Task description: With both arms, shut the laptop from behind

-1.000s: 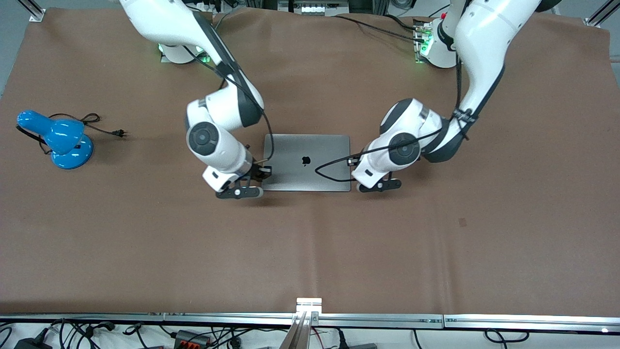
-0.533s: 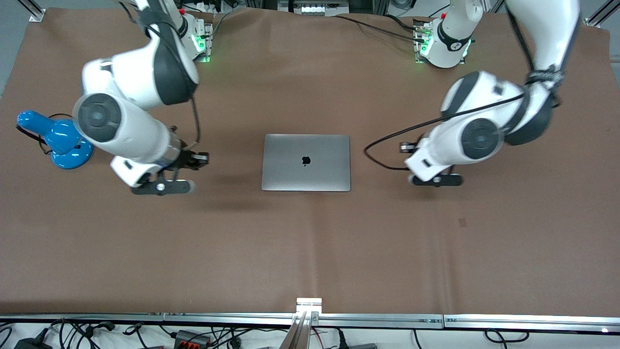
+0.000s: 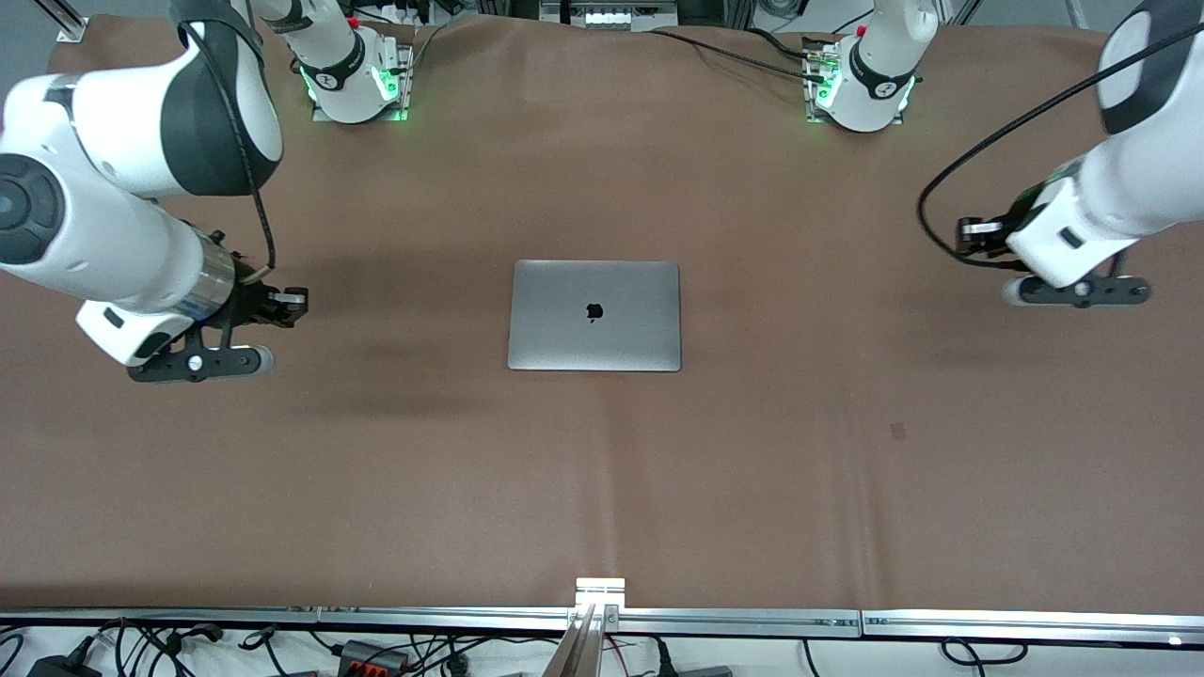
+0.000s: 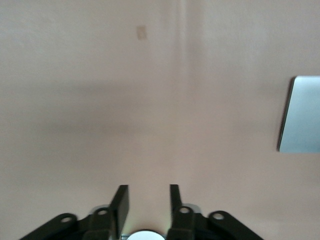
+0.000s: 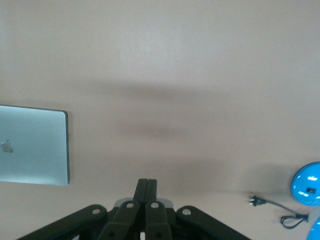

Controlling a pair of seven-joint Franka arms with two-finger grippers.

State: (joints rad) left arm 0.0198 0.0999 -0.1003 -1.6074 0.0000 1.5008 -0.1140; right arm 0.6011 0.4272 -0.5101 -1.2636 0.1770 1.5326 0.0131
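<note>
Laptop point(image 3: 594, 315) lies apparently shut. Left arm point(image 3: 1115, 193) hangs at its three o'clock, jaws parted and empty. Right arm point(image 3: 113, 240) hangs at nine, jaws clenched on nothing; dropping lower could clip the blue lamp point(image 5: 306, 190).

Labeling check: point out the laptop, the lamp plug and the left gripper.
laptop point(image 3: 594, 316): front view, middle of closed lid.
lamp plug point(image 5: 257, 201): right wrist view, plug body.
left gripper point(image 4: 147, 200): left wrist view, midway between fingertips.

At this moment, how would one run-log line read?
laptop: lid shut, flat mid-table | left hand: open, empty, over bare table at left arm's end | right hand: shut, empty, over table near blue lamp
</note>
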